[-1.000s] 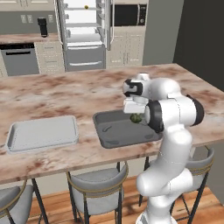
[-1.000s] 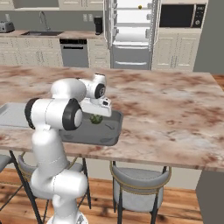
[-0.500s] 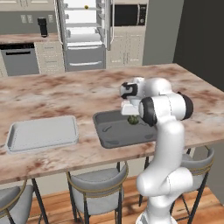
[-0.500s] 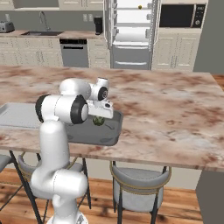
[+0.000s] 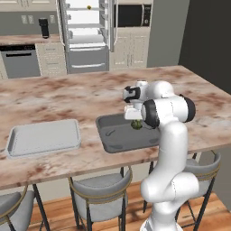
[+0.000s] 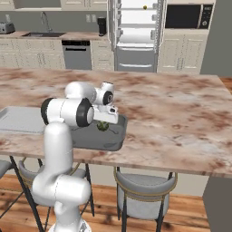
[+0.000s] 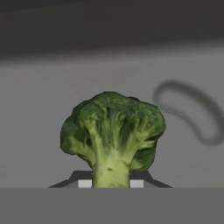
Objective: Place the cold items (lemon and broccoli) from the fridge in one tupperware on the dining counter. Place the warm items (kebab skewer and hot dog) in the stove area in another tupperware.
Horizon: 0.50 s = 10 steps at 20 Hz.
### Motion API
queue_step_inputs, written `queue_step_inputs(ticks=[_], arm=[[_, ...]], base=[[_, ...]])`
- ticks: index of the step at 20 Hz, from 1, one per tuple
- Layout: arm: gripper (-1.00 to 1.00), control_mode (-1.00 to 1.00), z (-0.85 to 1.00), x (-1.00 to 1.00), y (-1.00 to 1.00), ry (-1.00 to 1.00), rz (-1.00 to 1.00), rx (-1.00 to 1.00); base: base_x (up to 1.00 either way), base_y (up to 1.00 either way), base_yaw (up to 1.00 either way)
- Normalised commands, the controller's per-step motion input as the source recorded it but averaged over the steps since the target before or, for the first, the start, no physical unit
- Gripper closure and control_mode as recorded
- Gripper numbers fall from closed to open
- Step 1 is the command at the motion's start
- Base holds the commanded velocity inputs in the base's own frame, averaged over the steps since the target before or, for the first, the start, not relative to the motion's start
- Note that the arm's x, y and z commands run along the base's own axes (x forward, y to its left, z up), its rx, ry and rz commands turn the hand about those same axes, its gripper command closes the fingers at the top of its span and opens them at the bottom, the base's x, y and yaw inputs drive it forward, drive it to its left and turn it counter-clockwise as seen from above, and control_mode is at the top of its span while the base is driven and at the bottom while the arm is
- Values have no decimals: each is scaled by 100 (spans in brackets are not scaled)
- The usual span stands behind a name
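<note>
Claw gripping broccoli and hanging over dark tupperware on tabletop, lemon waiting in fridge, light tray holding nothing

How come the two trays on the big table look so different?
The dark grey tupperware is deeper, with sloping walls, while the light grey tray is almost white, flatter and low-rimmed. The dark one has the broccoli in the end effector right over it; nothing shows in the light one. The dark one sits nearer the robot arm. Both are rectangular and rest on the marble dining counter.
</note>
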Motion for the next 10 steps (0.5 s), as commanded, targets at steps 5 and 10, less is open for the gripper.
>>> queue_step_inputs(ticks=[5, 10], arm=[[-100, -100, -32, 0, 0, 0, 0, 0], [-100, -100, -25, 0, 0, 0, 0, 0]], base=[[0, 0, 0], [0, 0, 0]])
